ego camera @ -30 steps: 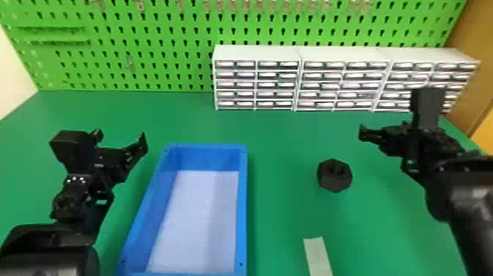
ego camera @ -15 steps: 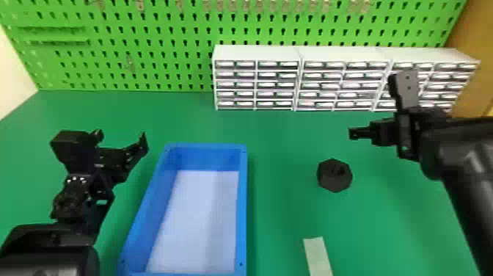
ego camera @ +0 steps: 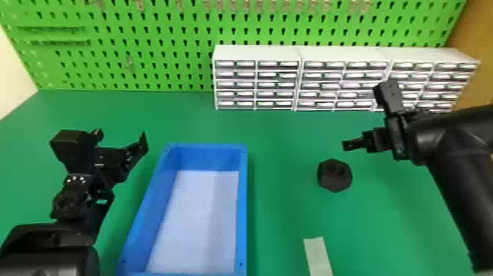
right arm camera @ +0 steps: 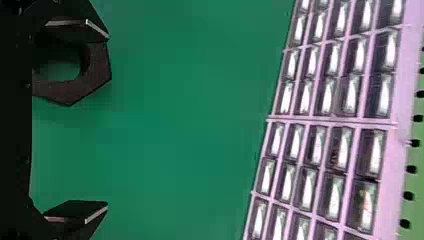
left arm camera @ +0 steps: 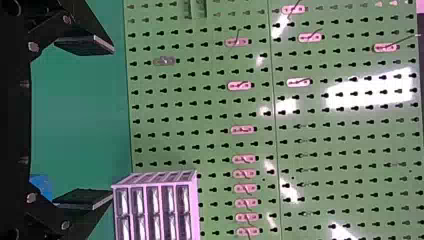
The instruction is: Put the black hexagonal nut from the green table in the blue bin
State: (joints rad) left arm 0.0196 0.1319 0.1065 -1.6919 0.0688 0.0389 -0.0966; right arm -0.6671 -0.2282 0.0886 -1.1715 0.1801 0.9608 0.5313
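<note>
Nut [ego camera: 334, 181] on surface [ego camera: 286, 213], between bin [ego camera: 242, 205] and right edge. Right claw [right arm camera: 108, 121], left claw [left arm camera: 113, 122] spread open. Centre right claw over nut, straddle opposite flats, lower before squeezing.

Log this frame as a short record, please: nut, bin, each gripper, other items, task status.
nut: black hexagonal nut on the green table, right of the bin
bin: blue bin, pale floor, nothing inside its visible part
left gripper: left of the bin, fingers open, empty
right gripper: near the nut, fingers open, empty
other items: white drawer units before a green pegboard; pale strip on the table
status: nut not yet grasped or binned
</note>
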